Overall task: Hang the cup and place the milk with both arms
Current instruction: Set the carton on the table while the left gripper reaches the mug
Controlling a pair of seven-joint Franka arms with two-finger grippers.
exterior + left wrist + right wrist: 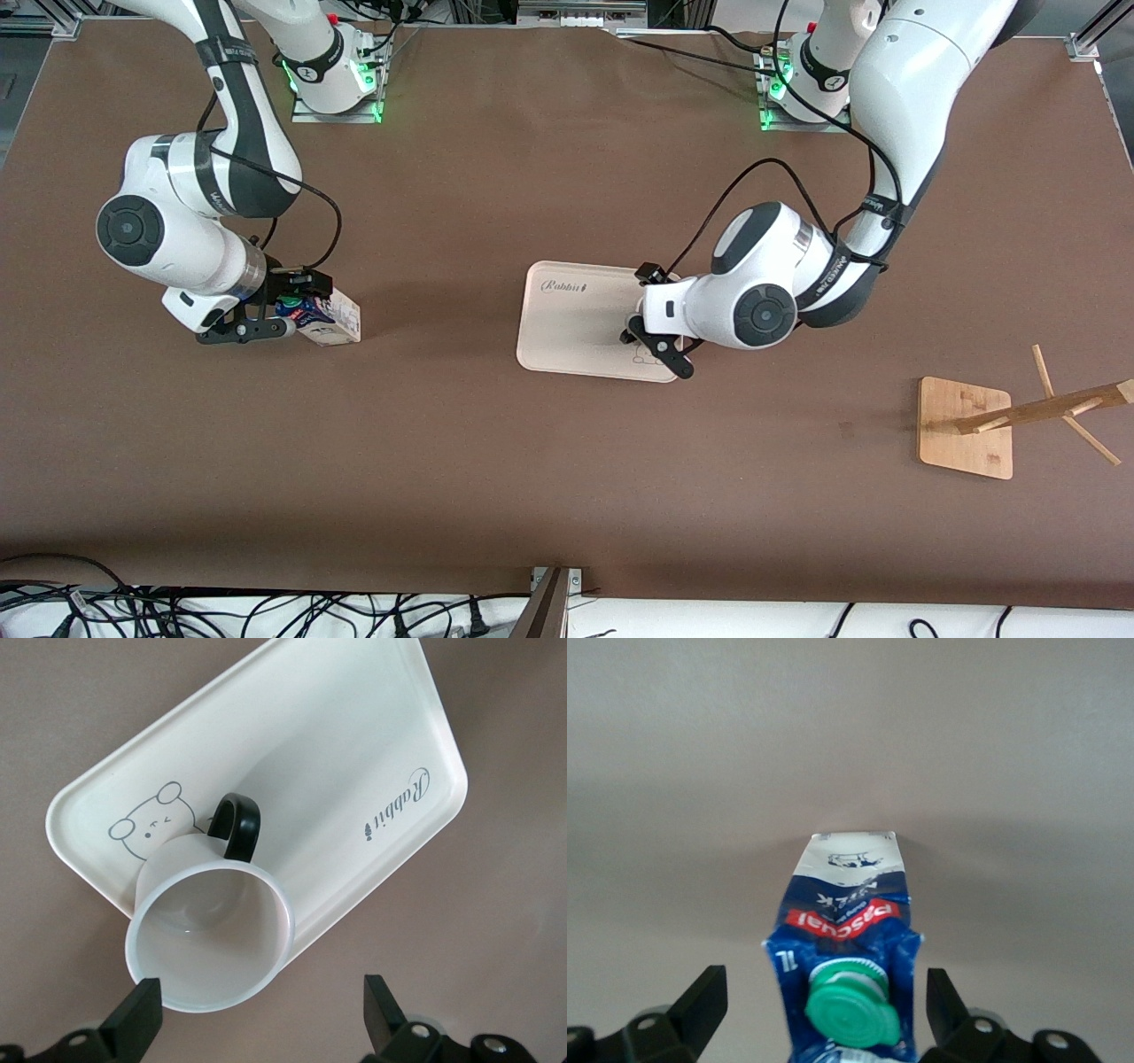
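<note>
The milk (330, 320) stands upright on the brown table at the right arm's end, green cap (852, 1013) toward my right gripper (299, 308). That gripper (824, 992) is open, one finger on each side of the carton's blue top (843, 943), with a gap on both sides. The white cup (213, 921) rests on a corner of the white tray (354, 744), black handle (239, 824) up, mouth facing my left gripper (261, 992). The left gripper (656, 353) is open just short of the rim, holding nothing. In the front view its hand hides most of the cup.
The tray (567, 310) sits mid-table with a bear drawing (149, 822) beside the cup. A wooden rack (966, 425) with slanted pegs (1063, 408) stands toward the left arm's end, nearer the front camera. Cables run along the front edge.
</note>
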